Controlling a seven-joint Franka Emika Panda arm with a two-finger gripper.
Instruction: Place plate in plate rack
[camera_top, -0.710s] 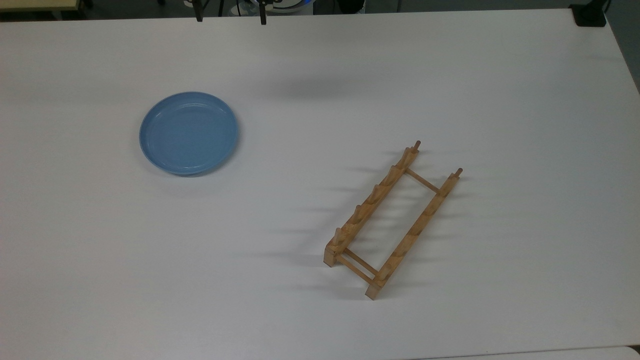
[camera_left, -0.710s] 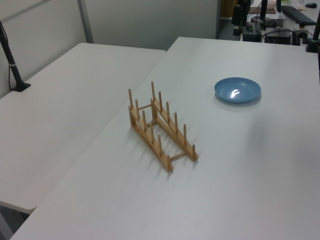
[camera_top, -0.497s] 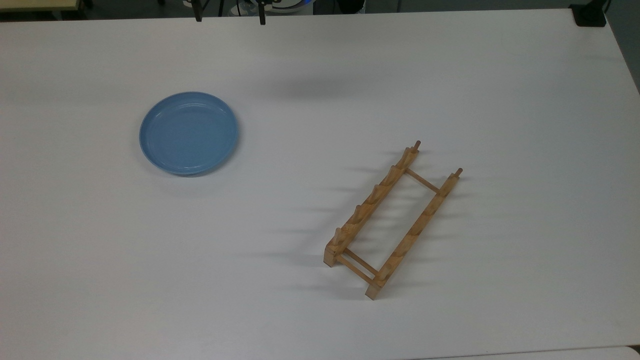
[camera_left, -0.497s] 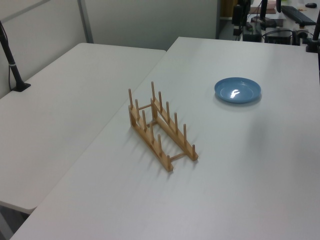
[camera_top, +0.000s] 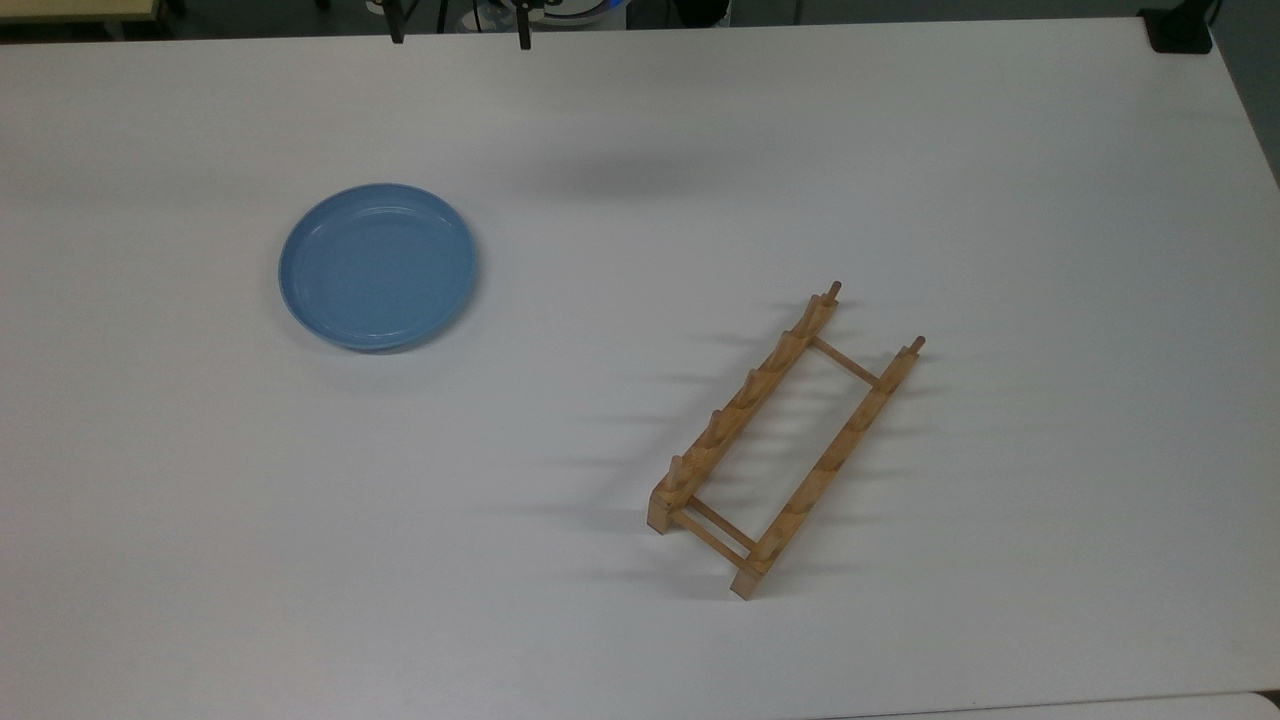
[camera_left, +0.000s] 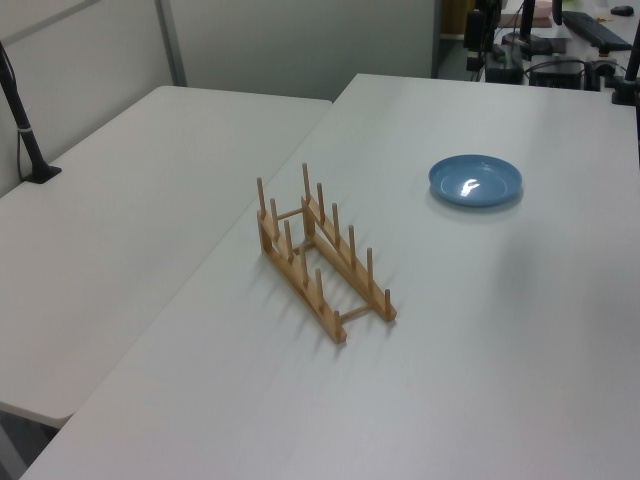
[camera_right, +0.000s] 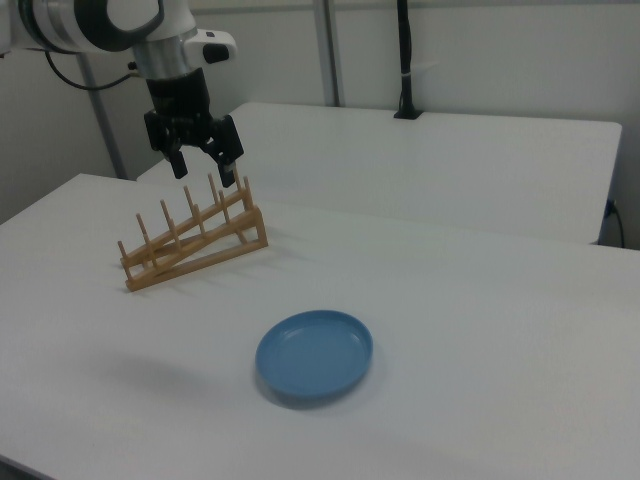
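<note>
Nothing had moved since the earlier frames: the round, glossy light-blue plate (camera_top: 378, 266) lay flat on the white desk (camera_top: 640, 620), well apart from the small light-brown wooden plate rack (camera_top: 786, 440) with its upright pegs. In the right view, the black end effector (camera_right: 201, 166) hung raised above the desk, fingers (camera_right: 227, 167) spread apart and empty.

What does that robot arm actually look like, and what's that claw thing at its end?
In the right view, the arm is made of rounded, glossy white shells with dark grey bands at the joints, and a thin black cable loops off behind it. A small white box sits at the wrist. Below hangs the gripper: a chunky black block with two short black fingers.
</note>
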